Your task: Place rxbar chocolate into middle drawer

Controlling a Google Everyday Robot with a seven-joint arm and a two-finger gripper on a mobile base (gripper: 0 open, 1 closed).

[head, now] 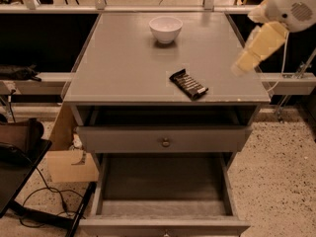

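Pale tool (245, 63), perhaps plastic, hovers near flat black rxbar chocolate (188, 84).

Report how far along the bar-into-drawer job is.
Done: the middle drawer stands pulled wide open, ready to take the bar. In hand: the pincer hovers over the right side of the cabinet top, apart from the bar. Left: nearly everything. The bar lies flat near the top's front edge, ungrasped, and must be picked up and lowered into the drawer.
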